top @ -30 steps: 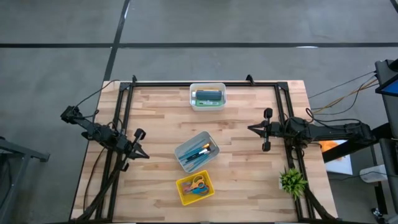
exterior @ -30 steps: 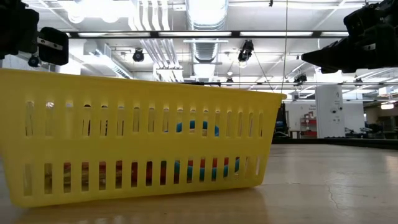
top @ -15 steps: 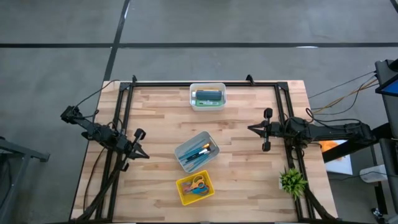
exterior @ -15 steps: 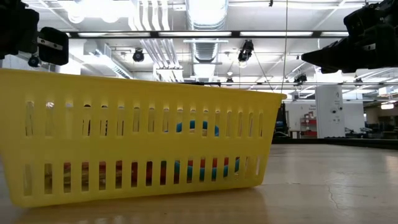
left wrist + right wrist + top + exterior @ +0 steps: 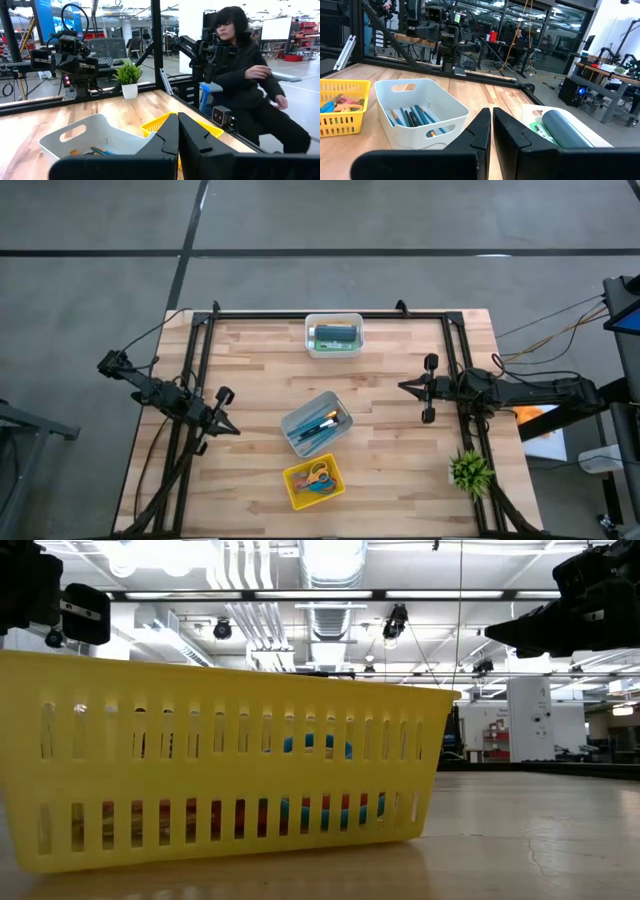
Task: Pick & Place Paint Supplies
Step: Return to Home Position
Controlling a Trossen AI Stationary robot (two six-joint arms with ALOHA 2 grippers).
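Where the wooden counter was widest across its middle, the brushes lay together inside a pale bin, blue handles mostly, with an orange-brown one among them. The tubes sat in a white bin at the middle of the counter's far edge, well apart from the brushes; from above their colours ran together as green and dark blue. A yellow basket stood just beside the pale bin at the near edge, with scissors in it.

The left pincer hung over the counter's left side, its fingers pressed together and holding nothing. The right pincer hung over the right side, also closed and empty, pointing toward the centre. Both were well clear of the bins.

A small green plant stood at the near right corner. A black metal frame ran along the counter's far and side edges. Around it lay a grey concrete floor crossed by dark lines. Beyond the counter, the left wrist view showed a person in dark clothes sitting near another robot arm, and the low view showed a ceiling with pipes and strip lights.
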